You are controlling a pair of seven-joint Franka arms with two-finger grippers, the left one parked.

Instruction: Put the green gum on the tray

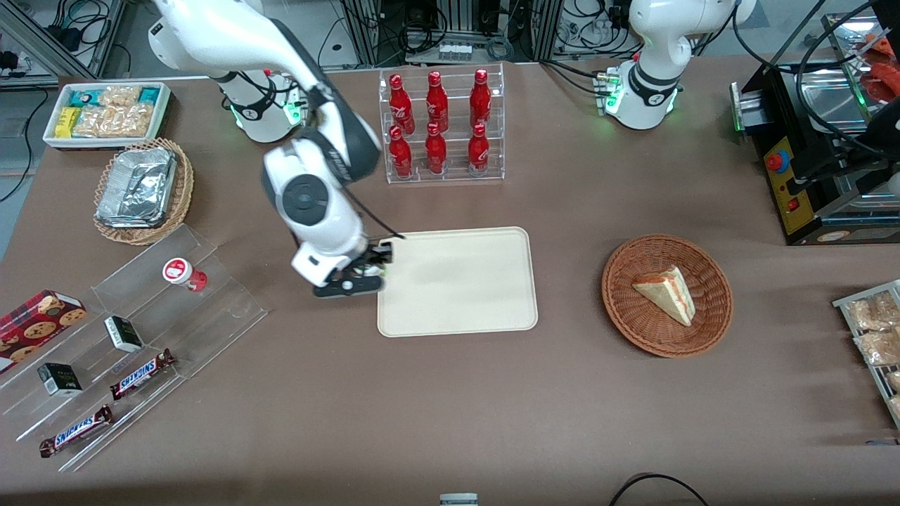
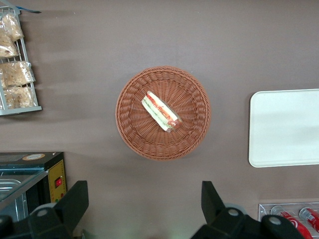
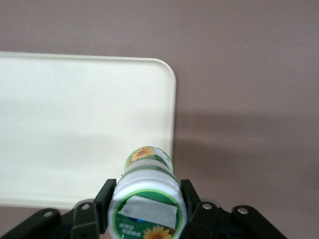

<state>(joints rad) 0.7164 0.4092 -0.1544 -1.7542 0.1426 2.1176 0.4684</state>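
Observation:
My right gripper (image 1: 375, 263) is shut on the green gum (image 3: 147, 196), a small white bottle with a green and yellow flower lid. The black fingers (image 3: 195, 204) press on both sides of the bottle. In the front view the gripper hangs over the edge of the cream tray (image 1: 457, 281) that faces the working arm's end, and the bottle is mostly hidden by the hand. In the right wrist view the bottle is held above a rounded corner of the tray (image 3: 75, 129). The tray also shows in the left wrist view (image 2: 286, 127).
A red-lidded gum bottle (image 1: 181, 273) stands on a clear stepped display (image 1: 140, 330) with snack bars toward the working arm's end. A rack of red bottles (image 1: 439, 126) stands farther from the camera than the tray. A wicker basket (image 1: 666, 295) with a sandwich lies toward the parked arm's end.

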